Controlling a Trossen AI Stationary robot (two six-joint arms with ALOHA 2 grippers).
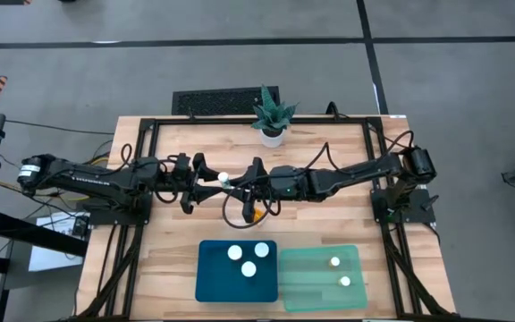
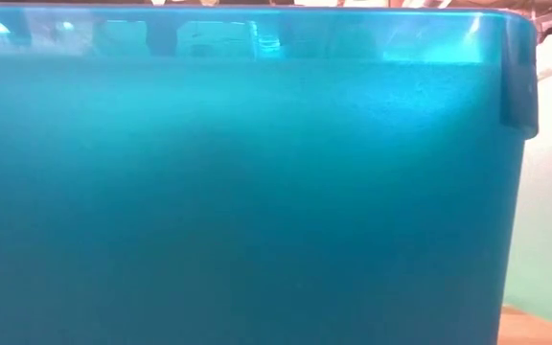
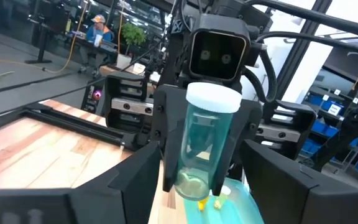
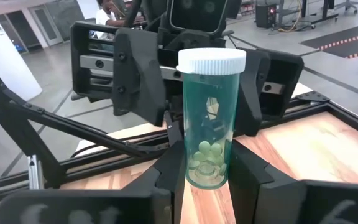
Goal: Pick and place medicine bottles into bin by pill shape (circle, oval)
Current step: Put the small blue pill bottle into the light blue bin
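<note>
A medicine bottle [image 1: 224, 177] with a white cap stands upright in the air over the table's middle, between my two grippers. It has small round pills at its bottom [image 4: 209, 157]. My right gripper [image 4: 207, 186] is shut on it. My left gripper [image 3: 201, 193] is open, facing it from the table's left, its fingers apart on either side of the bottle [image 3: 205, 143]. Another amber bottle [image 1: 256, 213] lies on the table just nearer. The blue bin [image 1: 236, 270] holds three bottles, the mint green bin [image 1: 322, 277] two. My right gripper pinches the bottle's lower wall [image 4: 194, 171] between its two fingers [image 3: 165, 143]. The fingers come level from the table's right side. The bottle stands upright in the hold, cap up, lifted clear of the wooden table.
A white pot with a green spiky plant [image 1: 272, 116] stands at the table's far edge, a black grille [image 1: 224, 100] behind it. The blue bin's wall [image 2: 257, 192] fills the low view. People show in the room beyond the table.
</note>
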